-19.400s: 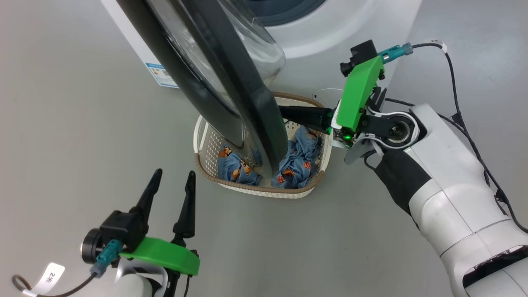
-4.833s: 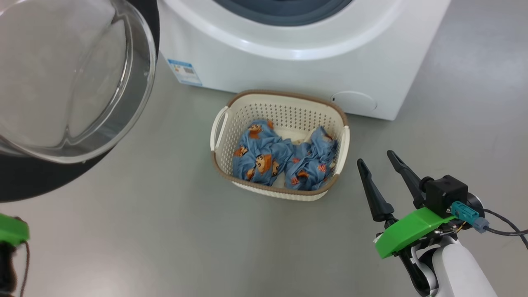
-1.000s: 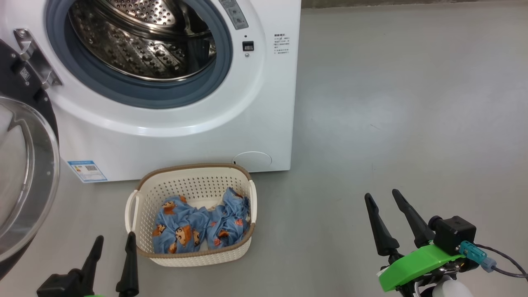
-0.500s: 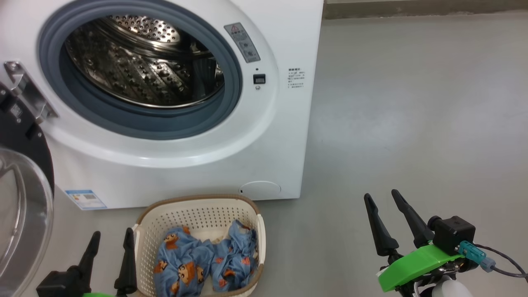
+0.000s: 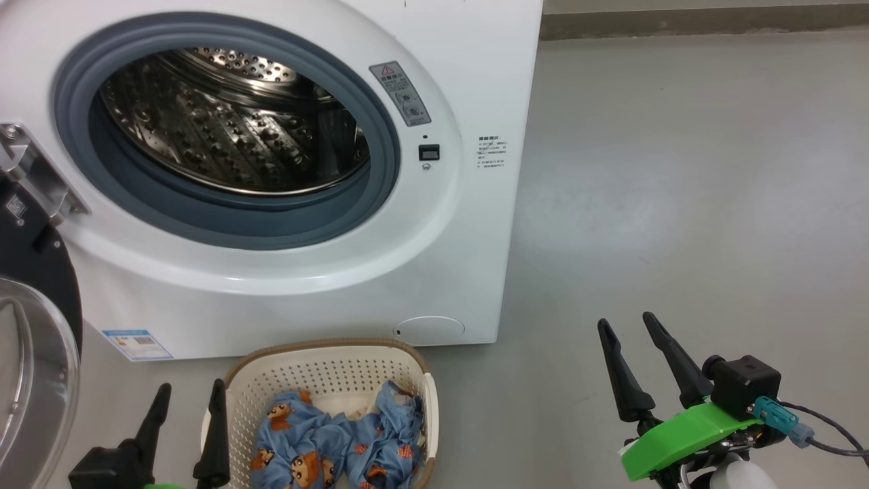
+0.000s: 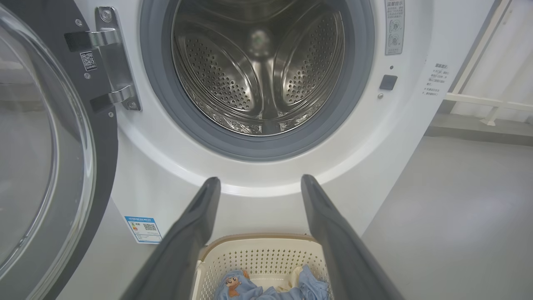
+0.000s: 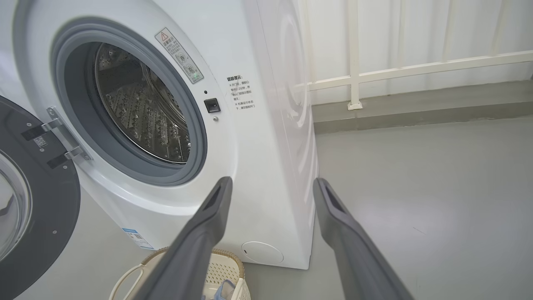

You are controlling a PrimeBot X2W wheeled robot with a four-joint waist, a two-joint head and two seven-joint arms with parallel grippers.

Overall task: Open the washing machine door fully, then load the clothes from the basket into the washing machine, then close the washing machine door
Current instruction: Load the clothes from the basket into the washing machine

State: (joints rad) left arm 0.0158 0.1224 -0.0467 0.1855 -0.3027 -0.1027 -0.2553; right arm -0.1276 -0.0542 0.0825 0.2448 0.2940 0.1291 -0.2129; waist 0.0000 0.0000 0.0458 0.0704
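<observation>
The white washing machine [image 5: 448,224] stands ahead with its steel drum [image 5: 231,129] exposed. Its door [image 5: 30,353] is swung wide to the left, glass bowl [image 6: 37,137] facing me. In front of the machine sits the cream basket [image 5: 326,367] holding the blue bear-print clothes [image 5: 333,448]. My left gripper [image 5: 190,401] stands open just left of the basket, fingers pointing forward. Out to the right over bare floor, my right gripper [image 5: 624,326] is open too. The left gripper [image 6: 258,183] frames the basket [image 6: 258,254] and clothes [image 6: 266,287]; the right gripper [image 7: 270,183] looks at the machine's corner [image 7: 266,125].
A grey floor [image 5: 679,204] stretches to the right of the machine. A low kerb [image 7: 416,108] and white railing [image 7: 354,75] run along the back wall. A blue label sticker [image 5: 136,343] marks the machine's lower left front.
The camera has tilted up, so machine and basket have slid lower in the head view. Both grippers keep their places and are now open.
</observation>
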